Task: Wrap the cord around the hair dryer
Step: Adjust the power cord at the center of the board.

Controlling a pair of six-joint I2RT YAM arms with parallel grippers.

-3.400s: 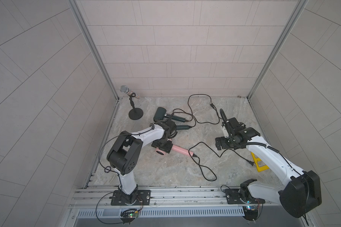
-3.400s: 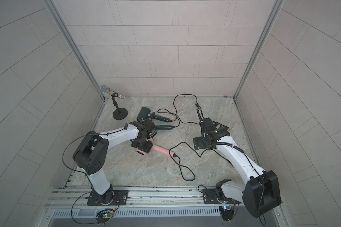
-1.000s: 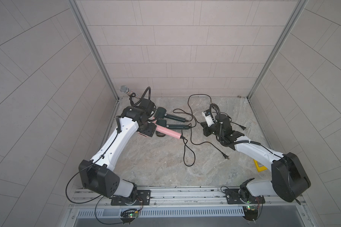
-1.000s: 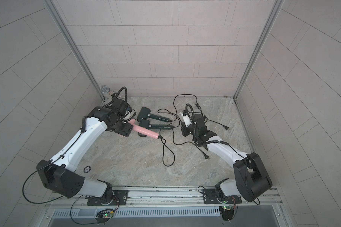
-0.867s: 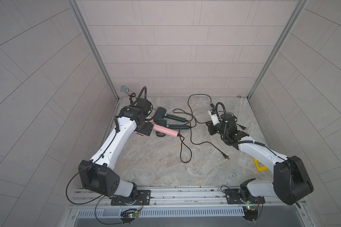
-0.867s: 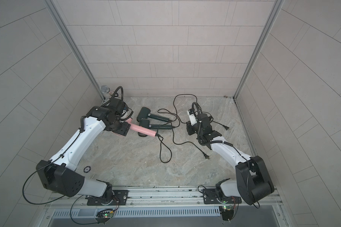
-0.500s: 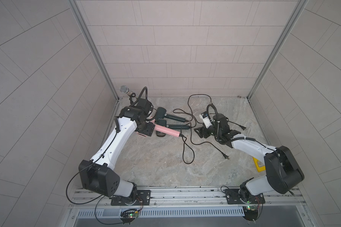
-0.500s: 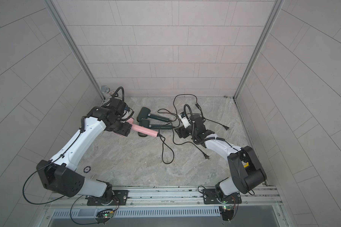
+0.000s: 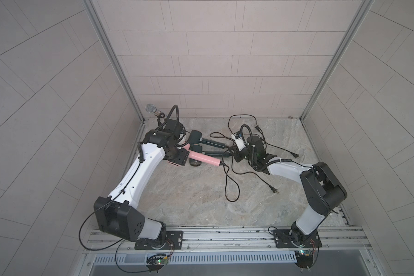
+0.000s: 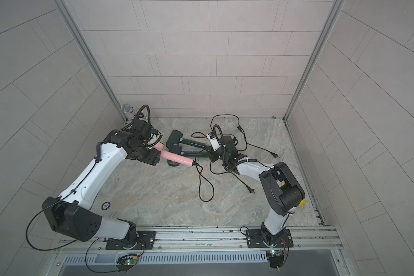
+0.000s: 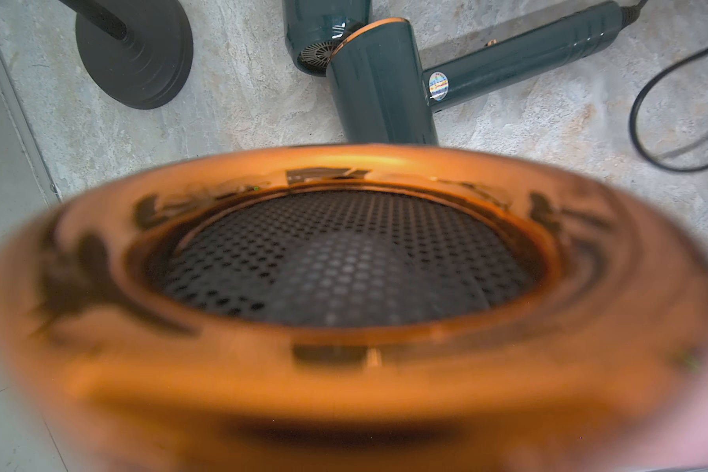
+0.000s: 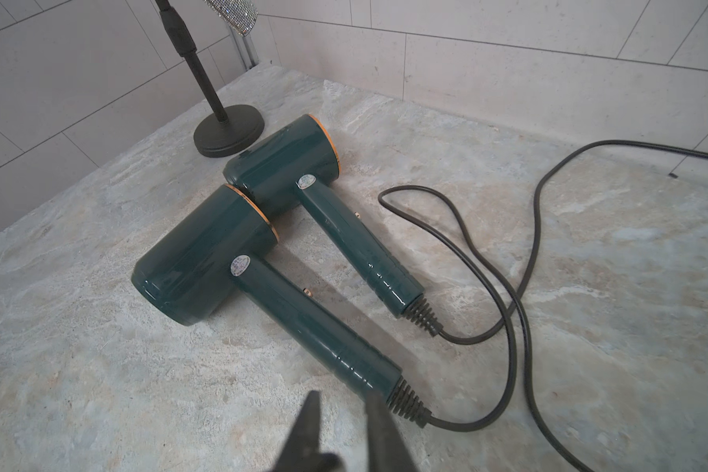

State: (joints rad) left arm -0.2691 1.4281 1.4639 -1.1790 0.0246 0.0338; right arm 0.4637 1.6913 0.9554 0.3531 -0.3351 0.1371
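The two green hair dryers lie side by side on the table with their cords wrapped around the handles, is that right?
Not quite: the cords trail loose from the handles over the table, as the right wrist view shows. The green hair dryers do lie side by side.

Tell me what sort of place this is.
Likely a robot test cell dressed as a bathroom: tiled walls, a stone-look floor, a pink hair dryer and two green ones with loose cords, and two robot arms bolted to a front rail.
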